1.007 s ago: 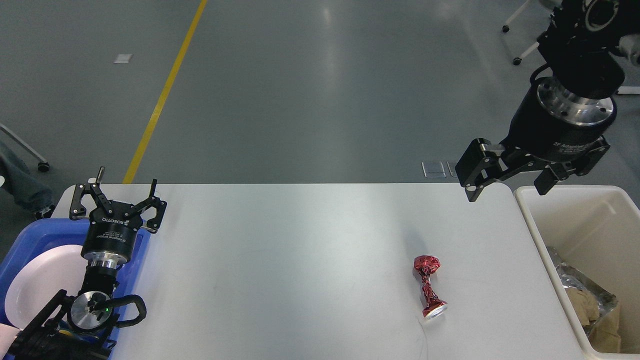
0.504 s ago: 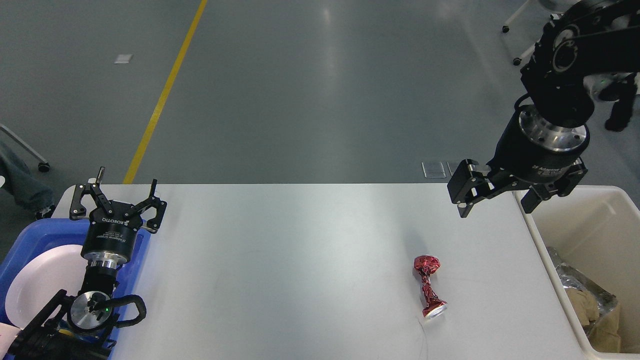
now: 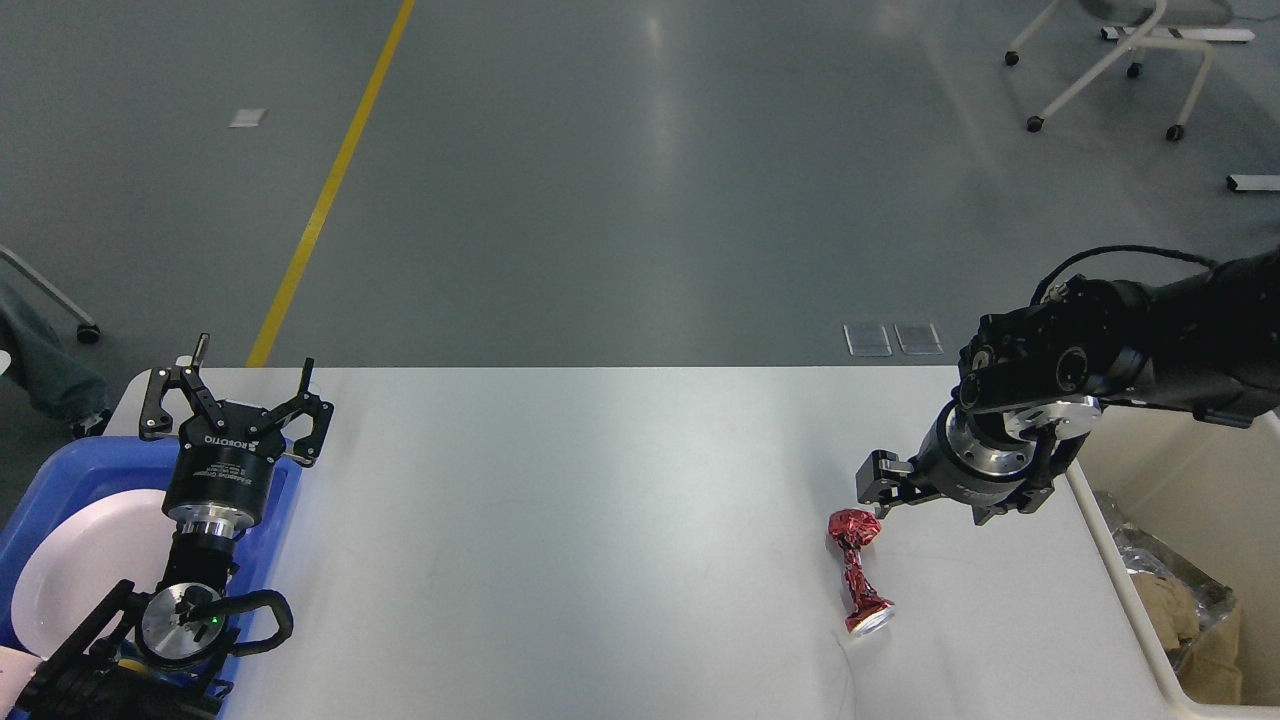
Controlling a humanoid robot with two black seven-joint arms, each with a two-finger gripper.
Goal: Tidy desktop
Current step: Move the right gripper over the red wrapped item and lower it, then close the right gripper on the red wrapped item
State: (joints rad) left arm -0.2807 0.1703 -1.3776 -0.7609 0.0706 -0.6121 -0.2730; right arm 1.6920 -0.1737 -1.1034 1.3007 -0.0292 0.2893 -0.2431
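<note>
On the desktop (image 3: 600, 520), wide and pale grey-white, filling the lower half of the head view, a crushed red can (image 3: 856, 572), twisted thin at the waist, lying right of centre with its open silver end toward the near edge. Just above and right of the can's far end, right gripper (image 3: 880, 490), low over the surface, seen nearly end-on and dark; one finger tip close beside the can's crumpled top, the other off to the right, the two spread wide apart; whether anything touches cannot be told. At the right edge, a cream bin (image 3: 1120, 560), holding crumpled foil (image 3: 1160, 575) and brown paper (image 3: 1185, 625). Over the left corner, left gripper (image 3: 240, 385), fingers spread wide apart, holding nothing, pointing away from the near edge. Below it, a blue tray (image 3: 60, 470) with a white plate (image 3: 85, 560) inside, partly covered by the left arm. Beyond the table, grey floor with a yellow line (image 3: 330, 185).
</note>
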